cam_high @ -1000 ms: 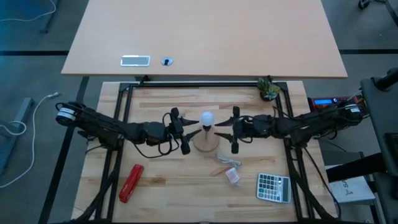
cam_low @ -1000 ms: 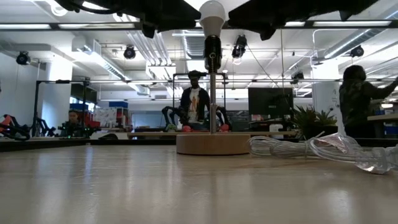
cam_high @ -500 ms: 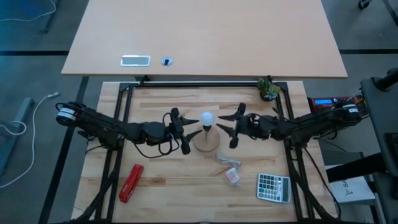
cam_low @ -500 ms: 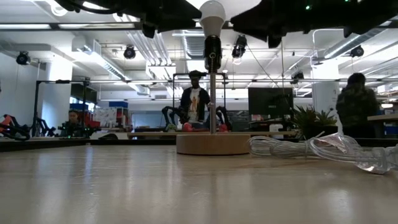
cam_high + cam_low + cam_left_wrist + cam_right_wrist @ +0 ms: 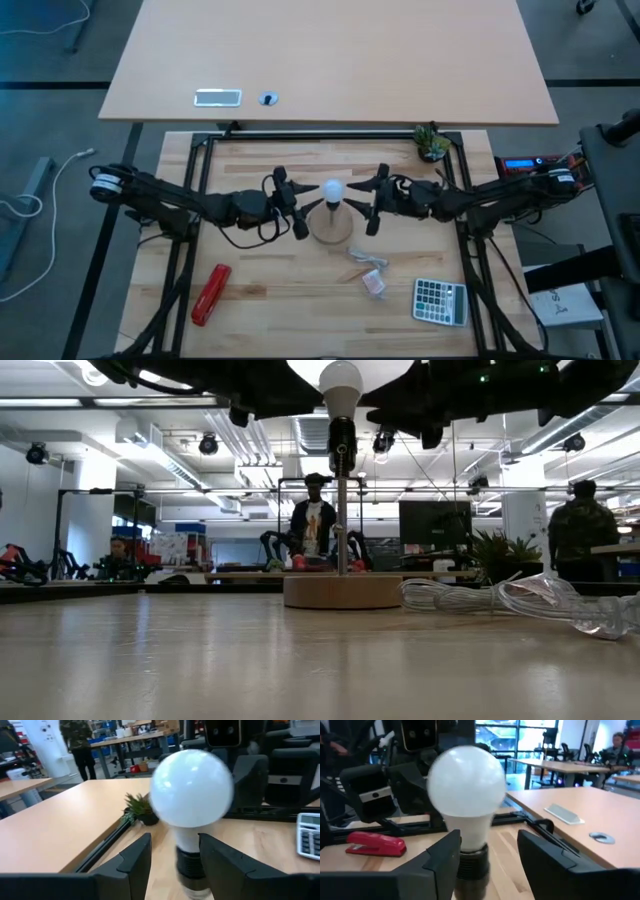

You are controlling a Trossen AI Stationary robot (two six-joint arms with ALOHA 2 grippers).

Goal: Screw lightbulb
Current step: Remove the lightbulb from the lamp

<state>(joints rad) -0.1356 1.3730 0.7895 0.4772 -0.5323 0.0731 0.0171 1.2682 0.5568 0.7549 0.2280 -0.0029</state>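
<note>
The white frosted lightbulb (image 5: 332, 189) (image 5: 340, 380) sits by its neck in a black socket (image 5: 342, 435) on a thin post. The post rises from a round wooden base (image 5: 335, 228). My left gripper (image 5: 300, 205) points level at it from the table's left. It is open, its fingertips stopping just short of the bulb and socket (image 5: 191, 862). My right gripper (image 5: 368, 205) points level from the right, also open. Its fingertips stop just short of the bulb (image 5: 466, 780) and socket, with a gap showing.
A coiled clear cord (image 5: 365, 257) (image 5: 520, 598) and a small packet (image 5: 375, 284) lie just near of the base. A calculator (image 5: 440, 300) is near right, a red stapler (image 5: 211, 293) near left, and a small plant (image 5: 432, 143) far right. People stand in the room behind.
My right gripper has rolled about the line it points along and shifted a little, staying beside the bulb. The bulb and its stand have not moved.
</note>
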